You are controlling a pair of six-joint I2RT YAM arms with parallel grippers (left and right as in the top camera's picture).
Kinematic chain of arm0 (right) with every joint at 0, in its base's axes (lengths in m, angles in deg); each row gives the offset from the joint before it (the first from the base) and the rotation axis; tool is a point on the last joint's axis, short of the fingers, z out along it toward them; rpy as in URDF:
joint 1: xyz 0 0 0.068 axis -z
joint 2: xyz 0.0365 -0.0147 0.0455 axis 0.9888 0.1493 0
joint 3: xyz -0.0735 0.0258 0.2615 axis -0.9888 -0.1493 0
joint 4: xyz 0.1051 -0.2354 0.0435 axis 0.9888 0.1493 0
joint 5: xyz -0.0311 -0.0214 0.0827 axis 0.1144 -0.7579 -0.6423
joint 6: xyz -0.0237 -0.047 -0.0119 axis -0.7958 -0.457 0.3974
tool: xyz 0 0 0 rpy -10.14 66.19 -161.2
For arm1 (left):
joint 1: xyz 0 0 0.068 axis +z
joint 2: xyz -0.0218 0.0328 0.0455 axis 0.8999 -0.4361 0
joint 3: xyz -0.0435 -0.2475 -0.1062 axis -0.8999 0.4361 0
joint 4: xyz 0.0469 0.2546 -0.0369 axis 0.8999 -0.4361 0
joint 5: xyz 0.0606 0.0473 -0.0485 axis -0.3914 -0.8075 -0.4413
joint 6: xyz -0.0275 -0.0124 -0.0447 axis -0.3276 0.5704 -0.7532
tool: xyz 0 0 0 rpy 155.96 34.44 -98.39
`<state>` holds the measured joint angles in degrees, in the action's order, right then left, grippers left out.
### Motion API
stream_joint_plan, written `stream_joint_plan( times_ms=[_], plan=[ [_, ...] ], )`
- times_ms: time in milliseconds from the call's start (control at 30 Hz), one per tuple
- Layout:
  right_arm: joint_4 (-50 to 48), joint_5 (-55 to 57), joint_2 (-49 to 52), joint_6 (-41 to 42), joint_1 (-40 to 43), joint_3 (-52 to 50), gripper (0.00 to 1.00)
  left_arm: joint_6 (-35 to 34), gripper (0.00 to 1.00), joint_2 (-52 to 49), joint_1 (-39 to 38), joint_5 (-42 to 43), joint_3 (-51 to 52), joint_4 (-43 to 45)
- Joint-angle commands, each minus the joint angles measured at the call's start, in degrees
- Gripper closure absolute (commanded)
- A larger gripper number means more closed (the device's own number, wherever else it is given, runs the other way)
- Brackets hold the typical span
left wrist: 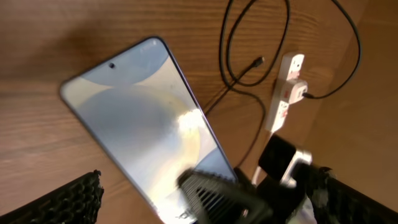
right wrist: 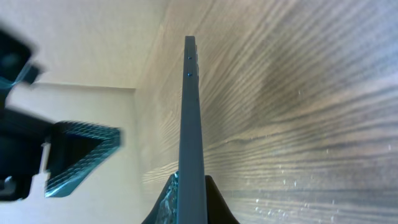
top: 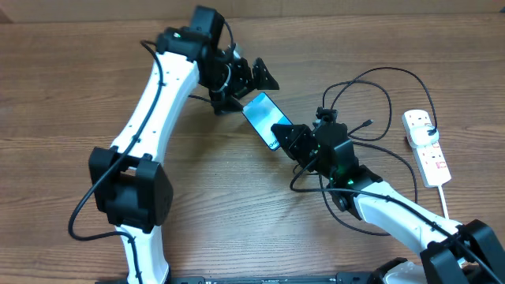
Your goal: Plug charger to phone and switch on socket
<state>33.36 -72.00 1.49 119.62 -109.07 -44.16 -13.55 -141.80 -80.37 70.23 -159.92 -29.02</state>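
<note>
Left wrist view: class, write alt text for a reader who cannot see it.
The phone, screen lit, spans the frame diagonally over the wooden table, its near end gripped by the right gripper. Beyond it the charger cable loops beside the white socket, its connector tip unplugged.

Wooden table (top: 63, 79): looped black charger (left wrist: 257, 62) lying near white socket (top: 427, 147), right side.

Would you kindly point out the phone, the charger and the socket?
phone (left wrist: 137, 118): left wrist view, middle of lit screen.
charger (left wrist: 257, 62): left wrist view, free connector tip.
socket (top: 428, 150): overhead view, middle of white body.
</note>
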Motion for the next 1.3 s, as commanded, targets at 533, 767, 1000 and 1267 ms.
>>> stream_joint_plan(
  times_ms=[533, 767, 1000, 1267],
  plan=[
    [-6.36, -19.76, -0.37, 20.39, 2.64, 0.44, 0.96, 17.86, 0.01, 30.84, 0.09, -19.58, -2.67, -10.88],
    [-6.19, -21.22, -0.37, 20.41, 2.64, 0.44, 0.96, 15.65, 0.0, 36.63, 0.09, -23.93, 3.06, -11.1],
    [-6.19, -21.7, -0.37, 20.44, 2.64, 0.44, 0.96, 7.82, 0.0, 42.69, 0.09, -23.61, 24.22, 3.34],
    [-6.19, -21.66, -0.37, 24.02, 2.67, 0.44, 0.96, -5.99, 0.01, 45.33, 0.09, -19.93, 43.65, 22.34]
  ],
)
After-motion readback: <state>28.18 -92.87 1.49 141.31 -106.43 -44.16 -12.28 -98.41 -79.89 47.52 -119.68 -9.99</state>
